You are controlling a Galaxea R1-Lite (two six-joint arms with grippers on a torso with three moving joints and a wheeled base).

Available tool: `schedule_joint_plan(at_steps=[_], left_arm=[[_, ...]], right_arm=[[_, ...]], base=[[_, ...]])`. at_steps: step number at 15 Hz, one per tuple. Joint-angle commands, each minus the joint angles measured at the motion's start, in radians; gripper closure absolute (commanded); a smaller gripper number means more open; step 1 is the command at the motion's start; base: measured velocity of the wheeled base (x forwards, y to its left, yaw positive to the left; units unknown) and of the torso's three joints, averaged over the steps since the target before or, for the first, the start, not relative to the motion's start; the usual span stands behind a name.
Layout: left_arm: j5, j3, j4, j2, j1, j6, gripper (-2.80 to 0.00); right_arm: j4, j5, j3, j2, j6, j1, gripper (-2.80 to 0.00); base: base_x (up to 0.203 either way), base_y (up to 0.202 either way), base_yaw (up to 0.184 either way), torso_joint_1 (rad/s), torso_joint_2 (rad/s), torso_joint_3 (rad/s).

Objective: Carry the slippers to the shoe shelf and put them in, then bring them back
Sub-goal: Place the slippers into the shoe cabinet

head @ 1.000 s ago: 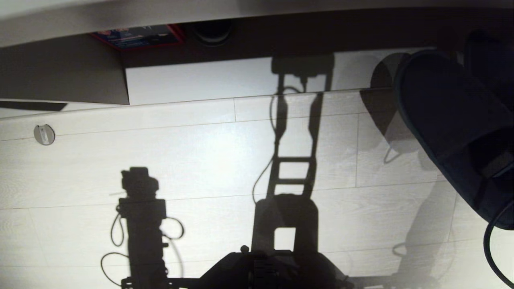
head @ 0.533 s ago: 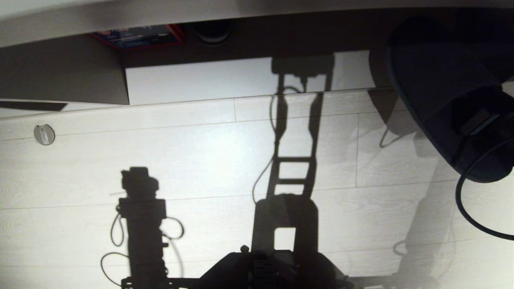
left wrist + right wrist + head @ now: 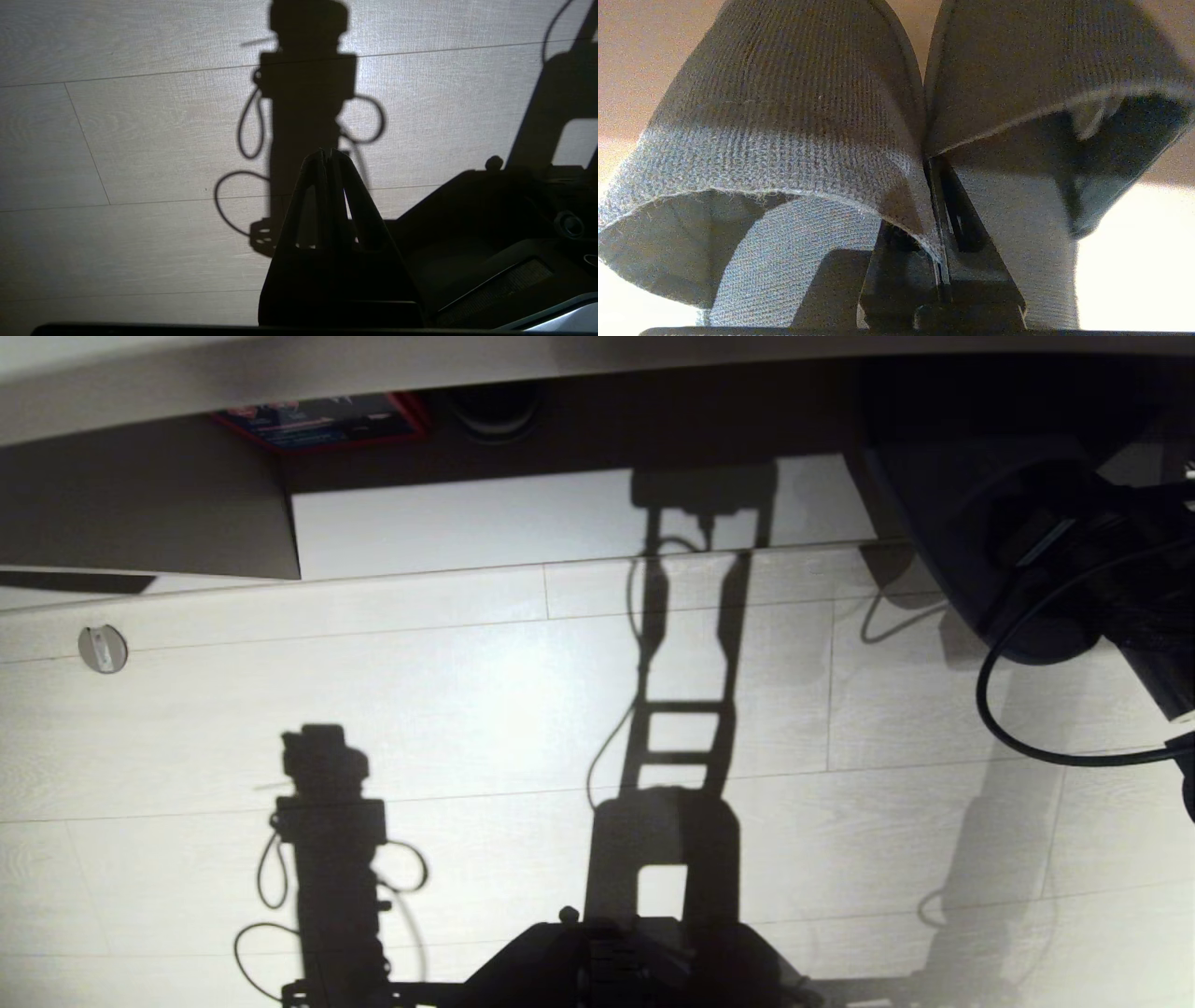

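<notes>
Pale wood-plank floor (image 3: 467,709) spreads beneath the robot, crossed by its own shadows. Beyond the floor stands the shoe shelf (image 3: 140,523), its dark opening under a pale board. Near the shelf's right end, the right gripper (image 3: 934,205) is clamped on the slippers (image 3: 794,116), pinching their inner edges together side by side. Over the floor, the left gripper (image 3: 327,156) hangs with fingertips pressed together.

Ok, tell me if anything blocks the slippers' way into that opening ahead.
Nothing visible does. The right pincer is shut on the slippers, holding both at the dark opening of the shoe shelf. The red box lies well to the left inside it. The left pincer is parked.
</notes>
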Motion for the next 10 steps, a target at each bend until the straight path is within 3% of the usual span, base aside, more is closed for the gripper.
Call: schedule_joint_plan(at_steps=[1, 10], left_arm=[[0.0, 0.0, 0.0, 0.0, 0.0, 0.0, 0.0], [0.0, 0.0, 0.0, 0.001, 0.0, 0.0, 0.0]], right_arm=[[-0.01, -0.001, -0.062, 0.076, -0.003, 0.017, 0.0], [-0.057, -0.058, -0.23, 0.222, -0.031, 0.048, 0.0]], base=[[0.0, 0.0, 0.0, 0.0, 0.0, 0.0], [0.0, 0.0, 0.0, 0.0, 0.0, 0.0]])
